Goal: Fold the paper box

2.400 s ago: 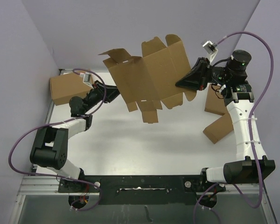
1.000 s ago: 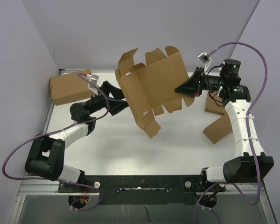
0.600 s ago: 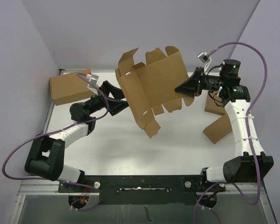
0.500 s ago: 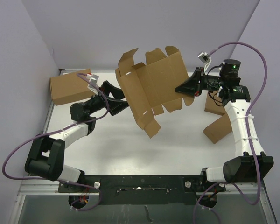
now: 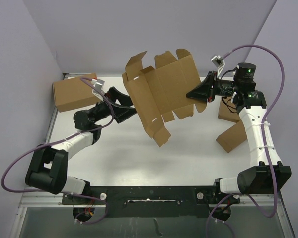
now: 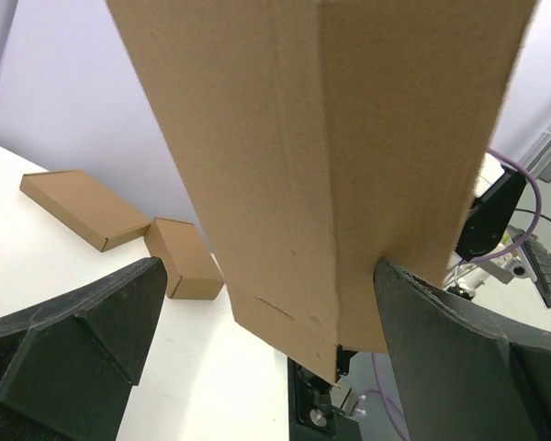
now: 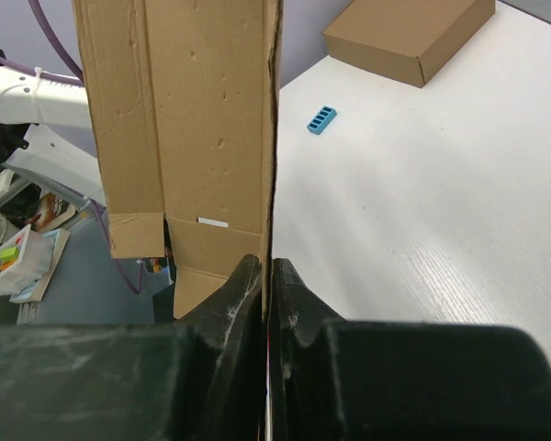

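Paper box: one, a brown die-cut sheet, partly creased, with flaps and tabs hanging loose. It is held clear of the table, above the table's far half, tilted, with its lowest flap pointing down toward the table's middle.

Closed brown boxes: three. One larger carton sits at the table's far left corner. Two smaller ones are at the table's right edge – one lying at an angle, the other behind it, partly hidden by the right arm. One small blue block lies on the table near the larger carton.

Right claw: clamped tight on the sheet's right edge. The right wrist view shows both fingers pressed together with the cardboard edge between them.

Left claw: spread wide, gripping nothing. The left wrist view shows the sheet hanging between the two fingers – one finger stands well apart from it, while the other appears to meet its lower edge. Firm contact cannot be confirmed.
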`<action>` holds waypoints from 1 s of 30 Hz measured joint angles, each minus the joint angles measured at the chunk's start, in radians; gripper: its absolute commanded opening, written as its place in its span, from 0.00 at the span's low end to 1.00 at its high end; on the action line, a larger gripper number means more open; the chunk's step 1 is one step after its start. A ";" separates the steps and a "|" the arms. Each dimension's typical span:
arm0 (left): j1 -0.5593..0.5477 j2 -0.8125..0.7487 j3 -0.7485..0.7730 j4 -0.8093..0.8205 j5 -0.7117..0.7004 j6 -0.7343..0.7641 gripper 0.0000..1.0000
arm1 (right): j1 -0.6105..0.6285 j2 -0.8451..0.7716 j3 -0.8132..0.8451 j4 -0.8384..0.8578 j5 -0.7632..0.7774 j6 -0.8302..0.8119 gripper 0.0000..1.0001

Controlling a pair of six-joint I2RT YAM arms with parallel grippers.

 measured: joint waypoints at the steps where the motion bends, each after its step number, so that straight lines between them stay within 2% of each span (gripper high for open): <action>1: 0.000 -0.007 -0.003 0.000 -0.001 -0.003 0.98 | 0.000 0.000 0.000 0.000 0.001 0.000 0.00; 14: -0.020 -0.067 -0.014 -0.003 -0.029 -0.006 0.98 | 0.006 0.019 -0.002 0.001 0.012 0.007 0.00; 25: -0.026 -0.071 -0.023 -0.083 -0.084 0.056 0.94 | 0.019 0.019 -0.019 0.030 0.011 0.028 0.00; 30: 0.006 -0.186 -0.077 -0.252 -0.163 0.090 0.96 | 0.019 0.019 -0.019 -0.013 0.044 -0.034 0.00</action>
